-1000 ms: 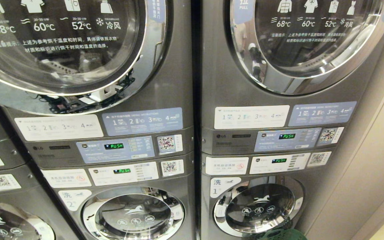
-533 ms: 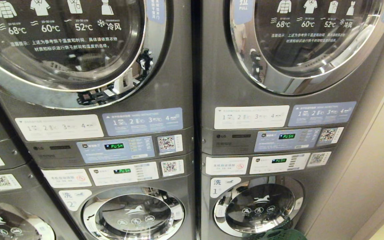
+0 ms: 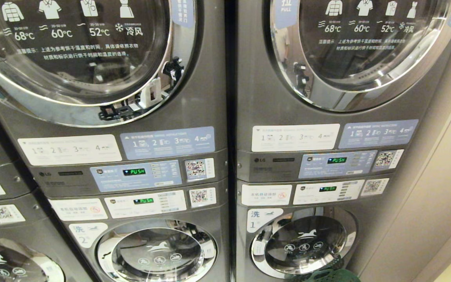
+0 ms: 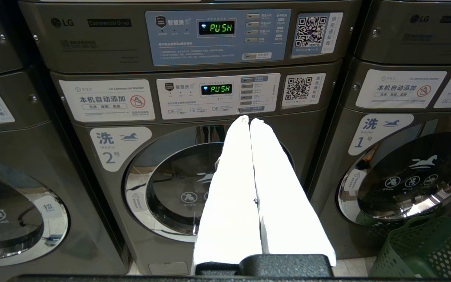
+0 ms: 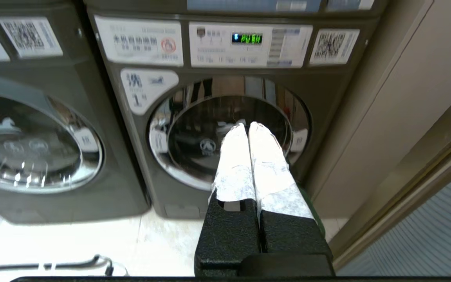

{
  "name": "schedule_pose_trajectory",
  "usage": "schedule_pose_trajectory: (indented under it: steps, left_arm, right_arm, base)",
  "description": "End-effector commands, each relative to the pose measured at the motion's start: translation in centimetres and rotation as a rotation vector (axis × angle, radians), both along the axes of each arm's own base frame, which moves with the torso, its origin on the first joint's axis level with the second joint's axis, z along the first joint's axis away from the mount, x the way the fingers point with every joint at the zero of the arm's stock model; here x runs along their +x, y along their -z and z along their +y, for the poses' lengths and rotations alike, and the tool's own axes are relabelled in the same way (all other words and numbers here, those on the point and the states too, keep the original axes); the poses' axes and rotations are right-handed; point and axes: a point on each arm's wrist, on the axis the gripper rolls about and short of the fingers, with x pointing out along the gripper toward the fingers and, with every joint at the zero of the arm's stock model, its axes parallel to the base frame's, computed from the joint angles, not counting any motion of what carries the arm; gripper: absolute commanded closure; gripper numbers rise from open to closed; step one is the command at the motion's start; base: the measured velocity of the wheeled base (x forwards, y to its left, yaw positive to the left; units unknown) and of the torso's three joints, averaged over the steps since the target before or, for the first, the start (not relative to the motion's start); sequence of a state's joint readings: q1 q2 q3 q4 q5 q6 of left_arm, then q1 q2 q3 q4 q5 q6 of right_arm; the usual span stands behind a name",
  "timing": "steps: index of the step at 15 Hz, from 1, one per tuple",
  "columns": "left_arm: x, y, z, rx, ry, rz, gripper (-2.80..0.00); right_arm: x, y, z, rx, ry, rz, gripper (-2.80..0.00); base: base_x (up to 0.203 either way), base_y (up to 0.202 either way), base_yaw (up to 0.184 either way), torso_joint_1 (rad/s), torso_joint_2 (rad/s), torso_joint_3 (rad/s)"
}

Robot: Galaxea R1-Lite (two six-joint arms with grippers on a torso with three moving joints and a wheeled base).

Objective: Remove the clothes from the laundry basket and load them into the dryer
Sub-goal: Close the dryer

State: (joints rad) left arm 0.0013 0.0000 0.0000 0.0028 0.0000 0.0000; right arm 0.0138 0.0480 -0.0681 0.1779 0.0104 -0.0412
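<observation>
- Since a second ago, the left dryer door [image 3: 80, 58] has swung closer to its frame, and the dark gap along its lower rim has narrowed; the machines themselves sit where they were, so my camera has not moved.
- Reflected in that door's chrome ring, at about 4 o'clock on the ring, I see a white-and-black piece of the robot that now sits further round the ring than it did.
- I see no arm directly in my head view.
- My left gripper [image 4: 249, 121] has its white fingers [image 4: 233, 188] pressed together with nothing between them; it points at washer 2 [image 4: 178, 184], tips just under the lower panel [image 4: 217, 96] reading PUSH.
- My right gripper [image 5: 248, 126] is likewise closed on nothing, white fingers [image 5: 235, 168] tip to tip, aimed at the door of washer 1 [image 5: 229, 133].
- The green basket [image 4: 429, 250] stands on the floor in front of washer 1, at 5 o'clock in my left wrist view; only its rim [image 3: 329, 275] shows at 5 o'clock in the head view.
- I cannot tell from here whether any clothes are in it.
- The right dryer door [image 3: 362, 47] sits flush, at 1 o'clock in the head view.
- A beige wall [image 5: 390, 117] runs along washer 1's far side.
</observation>
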Motion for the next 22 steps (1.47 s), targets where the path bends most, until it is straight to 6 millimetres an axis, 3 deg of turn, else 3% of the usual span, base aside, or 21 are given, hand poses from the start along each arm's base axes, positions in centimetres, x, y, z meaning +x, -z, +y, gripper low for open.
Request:
schedule_pose_trajectory:
  steps: [1,4,10,19,22]
  left_arm:
    - [0.0,0.0,0.0,0.0,0.001,-0.003,0.0]
    - [0.0,0.0,0.0,0.001,0.0,-0.003,0.0]
    - [0.0,0.0,0.0,0.0,0.0,-0.001,0.0]
    - [-0.1,-0.2,0.0,0.007,0.002,-0.012,0.0]
    - [-0.4,-5.6,0.0,0.008,-0.017,-0.071,0.0]
  right_arm:
    - [-0.4,0.1,0.0,0.0,0.001,-0.047,0.0]
    - [-0.4,0.1,0.0,-0.005,-0.002,-0.049,0.0]
    - [-0.4,0.1,0.0,0.001,-0.003,-0.051,0.0]
    - [-0.4,0.1,0.0,0.012,0.0,-0.052,0.0]
    - [-0.4,0.1,0.0,0.022,0.007,-0.051,0.0]
  base:
    - [0.0,0.0,0.0,0.0,0.0,0.0]
    - [0.172,-0.048,0.008,0.008,0.0,0.006]
    - [0.193,-0.183,0.004,0.007,0.0,0.002]
    - [0.005,-0.011,0.0,0.001,0.0,0.001]
    - [0.0,0.0,0.0,0.0,0.0,0.0]
